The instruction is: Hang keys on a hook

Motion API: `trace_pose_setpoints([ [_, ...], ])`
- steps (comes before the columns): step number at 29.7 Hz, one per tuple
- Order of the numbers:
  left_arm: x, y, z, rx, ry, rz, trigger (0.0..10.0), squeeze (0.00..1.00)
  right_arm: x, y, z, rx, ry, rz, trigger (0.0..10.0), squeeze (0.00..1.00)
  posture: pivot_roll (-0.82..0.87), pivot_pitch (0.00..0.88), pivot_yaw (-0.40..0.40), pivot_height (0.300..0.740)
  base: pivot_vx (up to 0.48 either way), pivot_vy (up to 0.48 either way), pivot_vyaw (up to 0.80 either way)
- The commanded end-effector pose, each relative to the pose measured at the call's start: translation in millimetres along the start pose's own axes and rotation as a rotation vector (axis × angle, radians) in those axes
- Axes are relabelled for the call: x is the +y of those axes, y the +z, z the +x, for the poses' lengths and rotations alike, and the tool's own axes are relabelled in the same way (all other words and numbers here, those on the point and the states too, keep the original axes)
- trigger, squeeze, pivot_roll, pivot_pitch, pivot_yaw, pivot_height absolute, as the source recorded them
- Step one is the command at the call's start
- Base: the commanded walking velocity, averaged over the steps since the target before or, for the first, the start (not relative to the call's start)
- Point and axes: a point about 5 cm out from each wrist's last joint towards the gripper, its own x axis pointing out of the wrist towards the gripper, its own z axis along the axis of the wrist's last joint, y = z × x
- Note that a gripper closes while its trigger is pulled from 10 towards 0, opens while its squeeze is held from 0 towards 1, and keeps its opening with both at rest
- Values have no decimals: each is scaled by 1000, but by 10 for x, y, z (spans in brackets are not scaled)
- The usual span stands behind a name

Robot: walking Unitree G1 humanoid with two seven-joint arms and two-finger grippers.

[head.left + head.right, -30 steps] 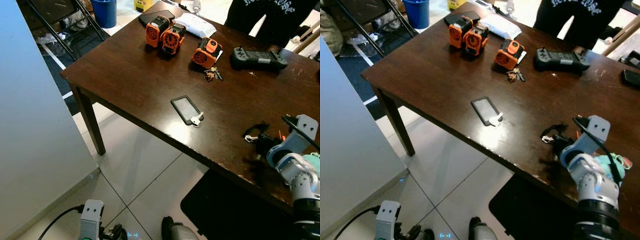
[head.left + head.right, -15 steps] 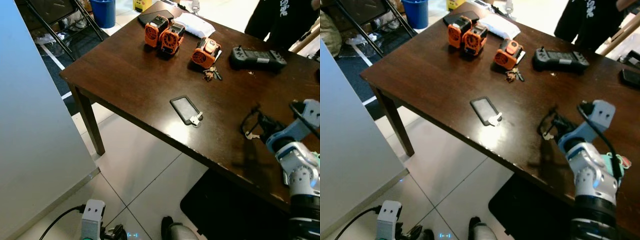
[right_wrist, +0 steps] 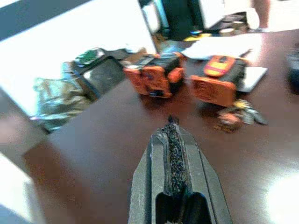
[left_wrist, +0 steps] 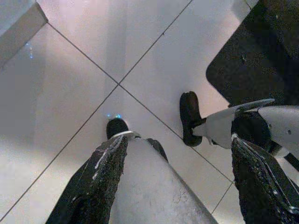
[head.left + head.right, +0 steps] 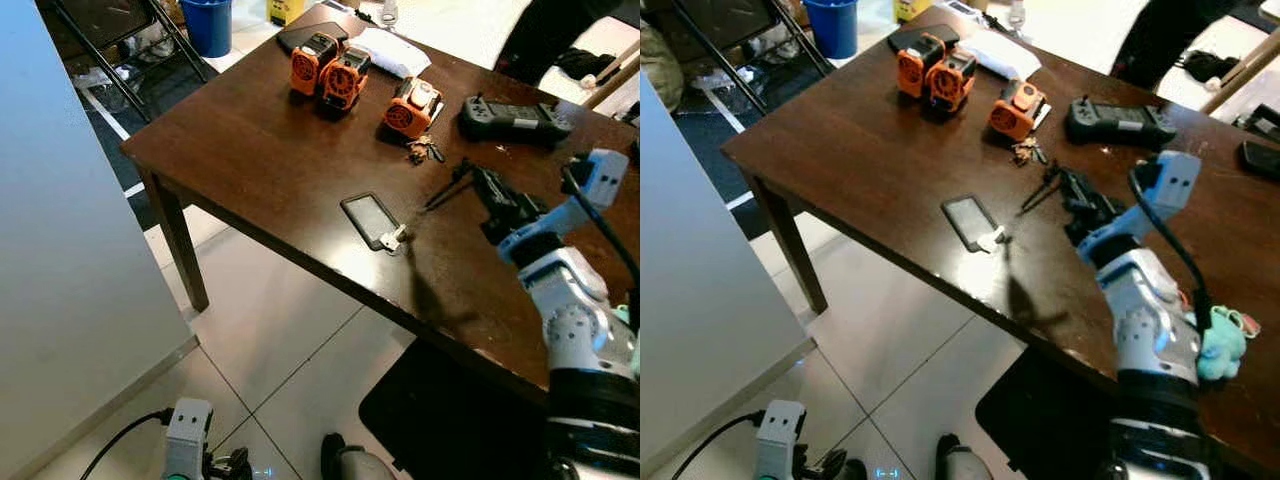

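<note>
Right wrist view – tool (image 3: 172, 122) closed, keys (image 3: 236, 117) blurred beyond.

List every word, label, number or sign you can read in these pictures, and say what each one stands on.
No text can be read here.
The three orange devices carry dark markings, too small and blurred to read.
The black card holder has a white tag, with nothing readable on it.
The black controller shows no legible label.
The white packet at the table's far end is blank or too blurred to tell.
</note>
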Motion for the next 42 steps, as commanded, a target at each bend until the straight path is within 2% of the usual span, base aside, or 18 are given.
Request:
trace_pose_setpoints([
  [1, -15, -125, -30, 49, 10, -28, 10000, 0, 192, -3, 69, -40, 99, 11, 0, 0, -75, 105, -34, 740, 0, 0, 0],
  [2, -15, -125, -30, 49, 10, -28, 10000, 0, 192, -3, 69, -40, 99, 11, 0, 0, -75, 105, -34, 740, 0, 0, 0],
  [4, 2, -126, -30, 57, 26, -32, 10000, 0, 458, -20, 178, -69, 210, 30, 0, 0, -71, 101, -28, 740, 0, 0, 0],
  [5, 2, -126, -30, 57, 26, -32, 10000, 0, 458, -20, 178, -69, 210, 30, 0, 0, -71, 101, -28, 740, 0, 0, 0],
  [7, 17, -137, -35, 68, 43, -32, 10000, 0, 674, -29, 272, -81, 292, 40, 0, 0, -66, 100, -23, 740, 0, 0, 0],
  [10, 28, -145, -39, 75, 54, -30, 10000, 0, 780, -32, 317, -85, 329, 45, 0, 0, -63, 101, -23, 740, 0, 0, 0],
  [11, 47, -163, -49, 84, 73, -33, 10000, 0, 930, -48, 364, -86, 384, 48, 0, 0, -58, 100, -23, 740, 0, 0, 0],
  [12, 47, -163, -49, 84, 73, -33, 10000, 0, 930, -48, 364, -86, 384, 48, 0, 0, -58, 100, -23, 740, 0, 0, 0],
  [13, 65, -177, -59, 90, 90, -36, 10000, 0, 1051, -78, 401, -72, 430, 31, 0, 0, -51, 100, -23, 740, 0, 0, 0],
  [15, 65, -177, -59, 90, 90, -36, 10000, 0, 1051, -78, 401, -72, 430, 31, 0, 0, -51, 100, -23, 740, 0, 0, 0],
  [16, 80, -190, -69, 94, 101, -41, 10000, 0, 1159, -108, 425, -66, 470, 22, 0, 0, -39, 101, -26, 740, 0, 0, 725],
  [17, 80, -190, -69, 94, 101, -41, 10000, 0, 1159, -108, 425, -66, 470, 22, 0, 0, -39, 101, -26, 740, 0, 0, 725],
  [18, 98, -215, -86, 102, 114, -47, 10000, 0, 1251, -139, 443, -62, 507, 20, 0, 0, -28, 102, -26, 740, 0, 0, 725],
  [22, 125, -286, -126, 123, 135, -60, 10000, 0, 1372, -167, 458, -66, 562, 41, 0, 0, -15, 104, -24, 740, 0, 0, 730],
  [24, 125, -286, -126, 123, 135, -60, 10000, 0, 1372, -167, 458, -66, 562, 41, 0, 0, -15, 104, -24, 740, 0, 0, 731],
  [27, 148, -448, -203, 184, 176, -77, 10000, 0, 1544, -150, 436, -77, 679, 56, 0, 0, -5, 105, -26, 740, 0, 0, 731],
  [29, 148, -486, -221, 198, 182, -81, 10000, 0, 1585, -140, 432, -77, 709, 48, 0, 0, -5, 105, -27, 740, 0, 0, 731],
  [42, 142, -525, -239, 209, 183, -96, 10000, 0, 1646, -64, 486, -91, 762, -1, 0, 0, -4, 96, -34, 740, 0, 0, 729],
])
